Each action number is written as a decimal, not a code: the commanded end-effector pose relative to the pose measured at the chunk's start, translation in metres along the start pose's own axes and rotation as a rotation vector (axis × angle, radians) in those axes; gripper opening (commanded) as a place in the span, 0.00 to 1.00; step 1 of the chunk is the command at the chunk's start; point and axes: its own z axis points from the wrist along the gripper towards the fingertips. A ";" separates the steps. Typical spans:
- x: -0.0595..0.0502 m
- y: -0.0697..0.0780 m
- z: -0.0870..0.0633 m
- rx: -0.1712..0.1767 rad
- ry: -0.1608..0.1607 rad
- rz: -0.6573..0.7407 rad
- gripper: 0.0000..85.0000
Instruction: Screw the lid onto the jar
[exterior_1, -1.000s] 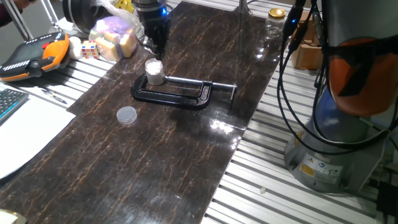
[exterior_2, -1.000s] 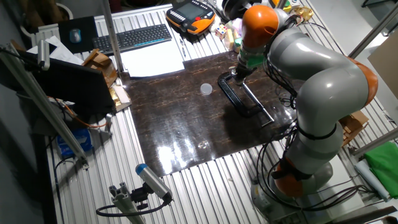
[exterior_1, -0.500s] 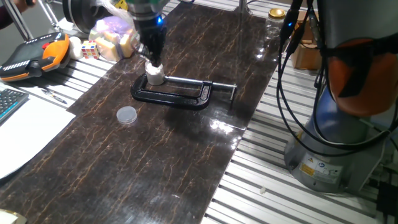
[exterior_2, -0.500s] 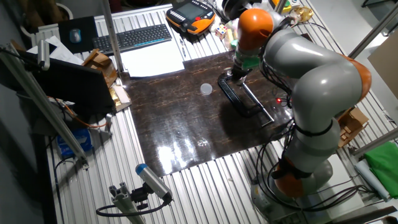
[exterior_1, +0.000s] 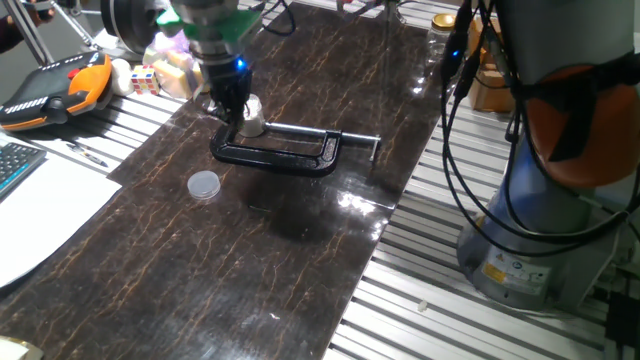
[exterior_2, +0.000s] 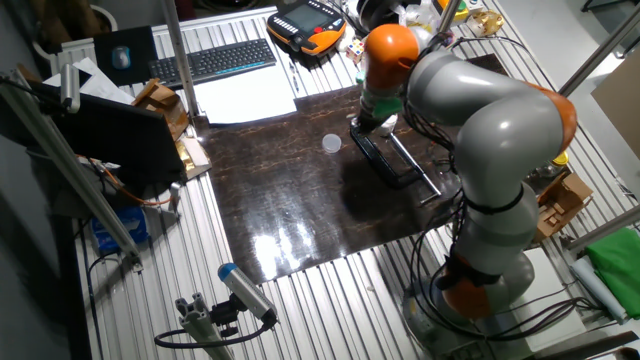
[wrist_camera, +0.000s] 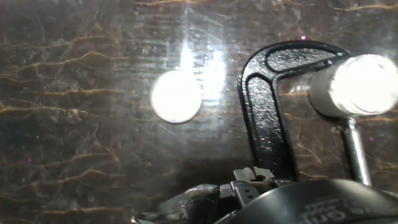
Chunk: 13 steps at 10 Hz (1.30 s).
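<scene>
1. Orange and black, a hand controller (exterior_1: 55, 88) lies at the far left on the metal slats, beside white paper (exterior_1: 40, 215).
2. Dark brown, shiny stone with thin gold lines covers the table (exterior_1: 220, 270).
3. On that dark top lies the lid (exterior_1: 204, 184), a small flat round cap, all by itself. In the hand view the lid (wrist_camera: 176, 96) shows as a pale disc, left of the clamp.
4. Next comes the end effector (exterior_1: 229, 108), hanging low over the left end of the black C-clamp (exterior_1: 285, 152). A blue light glows on it. I cannot tell if its fingers are apart or together, because the pictures do not show the tips well.
5. Just to the right of it stands the jar (exterior_1: 251, 118), small and whitish. It sits at the left end of the clamp, touching the black frame. In the hand view the jar (wrist_camera: 357, 84) glows white in the open mouth of the clamp.
6. In the other fixed view, the big grey and orange arm (exterior_2: 480, 110) bends down over the clamp (exterior_2: 392, 162).
7. Far right, black cables (exterior_1: 470, 130) hang by the grey base (exterior_1: 540, 240).
</scene>
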 end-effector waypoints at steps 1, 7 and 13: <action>-0.002 0.005 0.001 0.009 0.000 0.002 0.01; -0.018 0.028 0.028 -0.015 0.004 0.021 0.01; -0.022 0.041 0.038 0.036 0.016 0.014 0.01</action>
